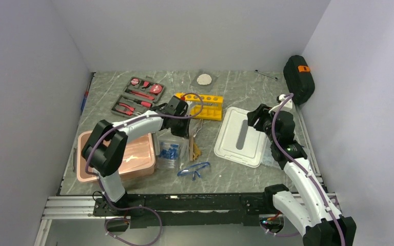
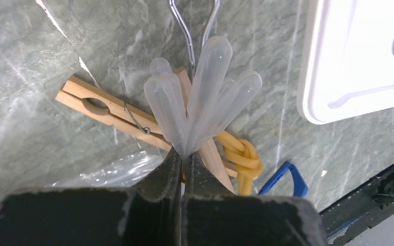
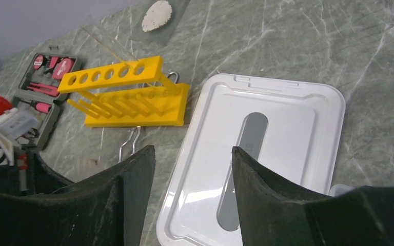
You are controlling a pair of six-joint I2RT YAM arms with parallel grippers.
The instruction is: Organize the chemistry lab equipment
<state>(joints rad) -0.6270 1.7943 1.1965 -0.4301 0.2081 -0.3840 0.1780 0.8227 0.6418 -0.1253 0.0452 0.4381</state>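
My left gripper (image 2: 184, 154) is shut on a bundle of clear plastic pipettes (image 2: 205, 97), bulbs fanning outward, held above the table. Under it lie tan wooden clamps (image 2: 107, 110), a knotted yellow tube (image 2: 241, 156) and a blue glasses arm (image 2: 287, 177). From above, the left gripper (image 1: 182, 122) hovers just in front of the yellow six-hole rack (image 1: 205, 105). The bag of blue-capped tubes (image 1: 170, 151), the clamps (image 1: 195, 148) and the blue-framed glasses (image 1: 195, 169) lie nearer me. My right gripper (image 3: 192, 148) is open and empty over the white lid (image 3: 287, 133); the rack (image 3: 128, 95) lies beyond it.
A pink bin (image 1: 133, 156) stands at the near left under my left arm. The red-and-black tool kit (image 1: 138, 95) lies open at the back left. A black case (image 1: 298, 79) stands at the back right. A wire holder (image 3: 128, 143) lies between rack and lid.
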